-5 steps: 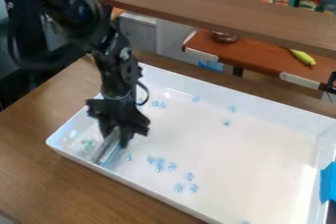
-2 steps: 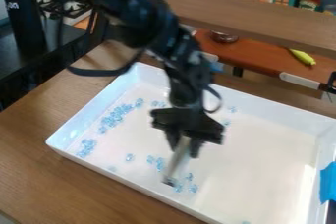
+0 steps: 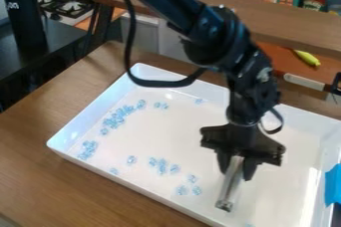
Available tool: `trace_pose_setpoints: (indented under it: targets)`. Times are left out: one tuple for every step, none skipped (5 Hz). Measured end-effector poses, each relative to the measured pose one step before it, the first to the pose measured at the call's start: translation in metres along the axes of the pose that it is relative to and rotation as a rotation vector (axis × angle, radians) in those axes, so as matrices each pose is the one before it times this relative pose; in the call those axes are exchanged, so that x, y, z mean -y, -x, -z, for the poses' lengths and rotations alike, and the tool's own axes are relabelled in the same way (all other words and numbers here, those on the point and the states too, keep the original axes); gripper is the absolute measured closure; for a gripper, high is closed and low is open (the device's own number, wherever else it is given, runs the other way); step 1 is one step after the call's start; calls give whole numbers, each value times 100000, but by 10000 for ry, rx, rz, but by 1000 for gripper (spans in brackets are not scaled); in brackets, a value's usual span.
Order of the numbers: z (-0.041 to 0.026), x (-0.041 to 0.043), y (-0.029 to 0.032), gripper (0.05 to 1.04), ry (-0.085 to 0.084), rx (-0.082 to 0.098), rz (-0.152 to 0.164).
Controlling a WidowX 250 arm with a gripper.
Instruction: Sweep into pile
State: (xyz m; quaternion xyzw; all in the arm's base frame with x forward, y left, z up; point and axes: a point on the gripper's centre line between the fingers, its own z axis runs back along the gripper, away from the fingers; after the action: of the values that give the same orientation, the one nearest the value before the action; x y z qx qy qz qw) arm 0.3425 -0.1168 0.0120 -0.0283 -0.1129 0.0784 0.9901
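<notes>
Above the wooden surface (image 3: 40, 181), over the near right of the white tray (image 3: 176, 131), holds a slim, pale tool (image 3: 231, 183) pinched in the jaws, after swinging across from the left end with no visible shift in the loose blue pieces (image 3: 162, 167) near the middle. Looks like repositioning, probably for a leftward stroke toward the longer row (image 3: 117, 117) at left; leaves the near-left clump (image 3: 88, 150) and far strays (image 3: 161, 105) still apart, so no single pile yet.

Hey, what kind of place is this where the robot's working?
Probably a robot lab's toy kitchen: the arm works over a white tray, with a stove top and a yellow toy-like vegetable behind.
</notes>
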Motion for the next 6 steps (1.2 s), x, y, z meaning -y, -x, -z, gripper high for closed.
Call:
trace_pose_setpoints:
  targets:
    - [326, 2107, -95, 698, -31, -207, -148]
    - [703, 1400, 432, 698, -80, 60, 1]
    - [181, 1343, 410, 698, 249, 185, -161]
    - [568, 334, 1057, 698, 62, 148, -93]
    - [449, -435, 489, 698, 17, 76, -75]
    - [500, -1987, 215, 698, -91, -71, -202]
